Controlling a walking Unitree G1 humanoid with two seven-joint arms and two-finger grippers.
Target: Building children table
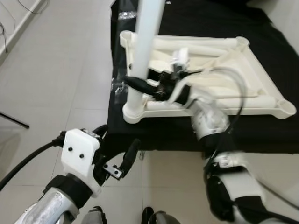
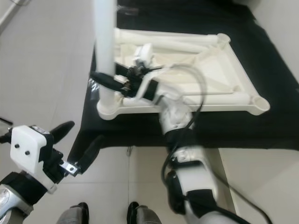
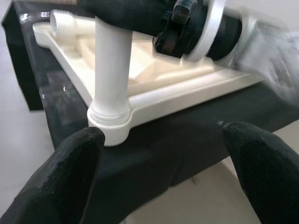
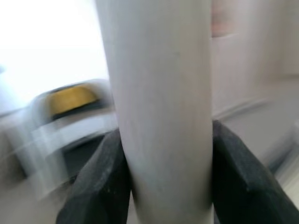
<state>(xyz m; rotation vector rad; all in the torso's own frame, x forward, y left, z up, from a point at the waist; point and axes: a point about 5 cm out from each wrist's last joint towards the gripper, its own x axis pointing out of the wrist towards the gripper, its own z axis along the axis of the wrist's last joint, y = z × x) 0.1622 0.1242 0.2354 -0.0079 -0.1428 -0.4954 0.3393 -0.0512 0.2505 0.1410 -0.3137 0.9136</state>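
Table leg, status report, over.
Right gripper shut on white table leg, upright in the corner socket of the upturned tabletop. Left gripper open, low by the black cloth edge. Nothing blocking.

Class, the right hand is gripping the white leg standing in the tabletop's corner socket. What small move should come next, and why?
Probably twist the leg further into the corner socket. The right hand is shut on it, it stands upright in the upturned tabletop, and the left hand waits open, apart.
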